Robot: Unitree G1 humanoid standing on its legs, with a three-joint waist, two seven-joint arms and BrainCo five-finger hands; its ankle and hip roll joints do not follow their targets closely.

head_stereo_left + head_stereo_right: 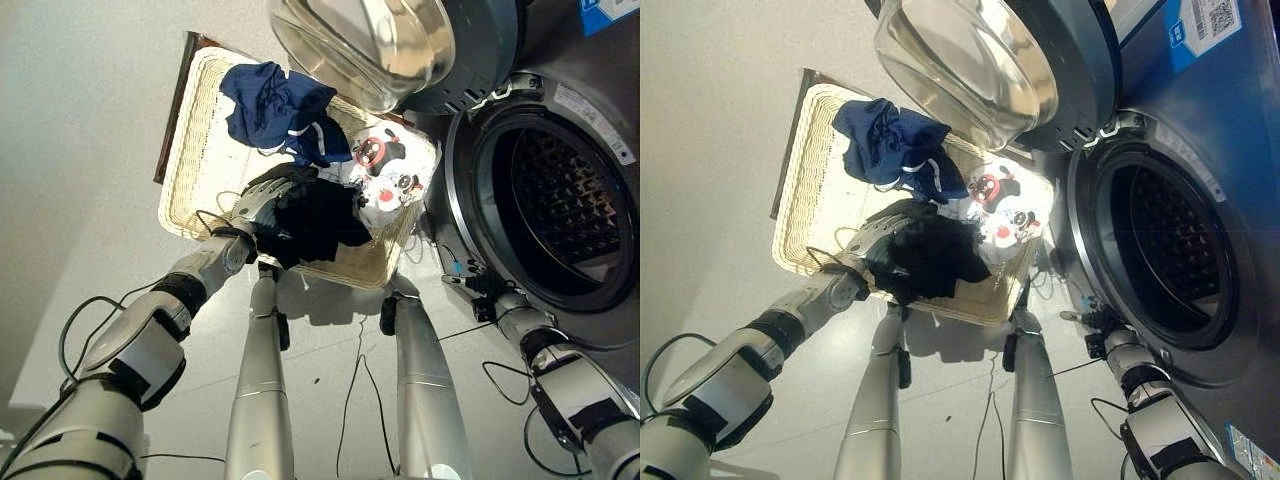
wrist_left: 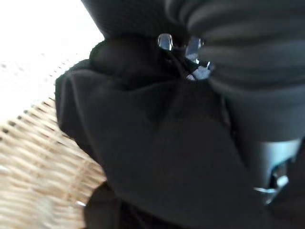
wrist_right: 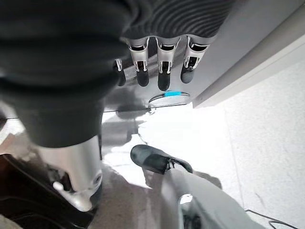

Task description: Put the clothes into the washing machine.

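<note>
A wicker basket (image 1: 200, 150) on the floor holds a navy blue garment (image 1: 280, 110), a white patterned garment (image 1: 390, 175) and a black garment (image 1: 320, 225). My left hand (image 1: 262, 200) reaches into the basket, its fingers spread on the bunched black garment (image 2: 157, 143), which hangs over the basket's near rim. To the right, the washing machine stands with its drum (image 1: 560, 210) open and its glass door (image 1: 370, 45) swung out over the basket. My right hand (image 1: 1102, 325) hangs low by the machine's front, its fingers (image 3: 159, 67) straight and holding nothing.
A dark board (image 1: 175, 110) lies along the basket's left side. The open door overhangs the basket's far right corner. Bare grey floor (image 1: 80, 150) spreads to the left of the basket.
</note>
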